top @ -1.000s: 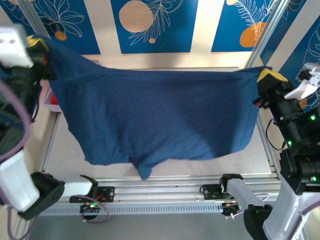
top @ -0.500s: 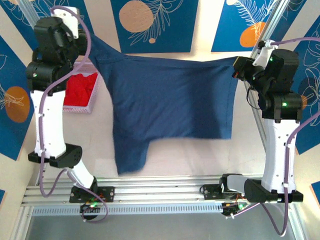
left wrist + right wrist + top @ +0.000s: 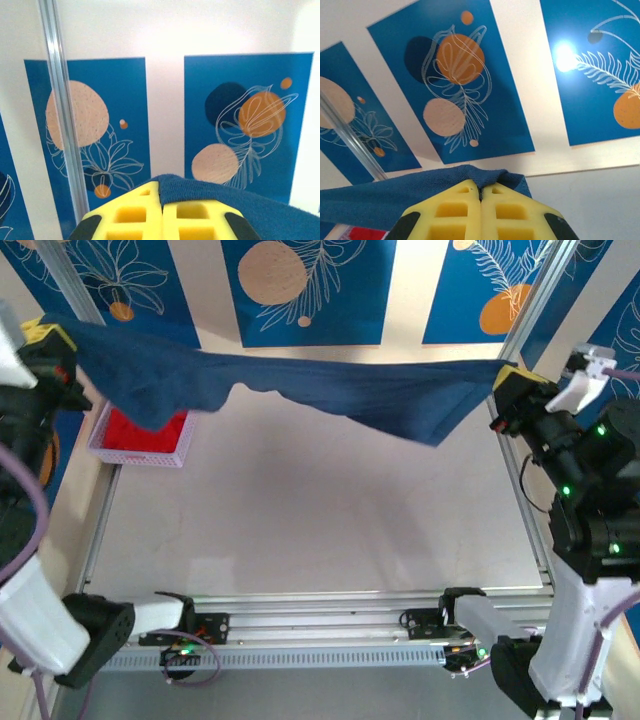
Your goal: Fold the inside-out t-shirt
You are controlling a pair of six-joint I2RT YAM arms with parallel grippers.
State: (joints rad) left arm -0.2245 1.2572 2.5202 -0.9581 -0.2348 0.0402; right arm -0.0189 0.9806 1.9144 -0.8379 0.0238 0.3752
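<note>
The inside-out t-shirt (image 3: pixel 300 385), navy blue cloth, hangs stretched high above the table between both arms. My left gripper (image 3: pixel 45 335) at the far left is shut on one end of it; in the left wrist view the yellow jaws (image 3: pixel 161 187) pinch a blue fold (image 3: pixel 240 202). My right gripper (image 3: pixel 508 375) at the far right is shut on the other end; in the right wrist view the cloth (image 3: pixel 395 197) bunches over the closed yellow tips (image 3: pixel 481 186). The shirt's body is flung up toward the back wall, its lower edge off the table.
A pale purple basket (image 3: pixel 140 452) holding a bright red garment (image 3: pixel 145 430) sits at the table's back left. The white table top (image 3: pixel 310 510) lies below the shirt. An aluminium rail (image 3: pixel 330 605) runs along the near edge, with frame posts at both sides.
Both arms swung up and outward. The shirt, hanging down over the table half a second ago, has been flicked up into a narrow band near the back wall.
</note>
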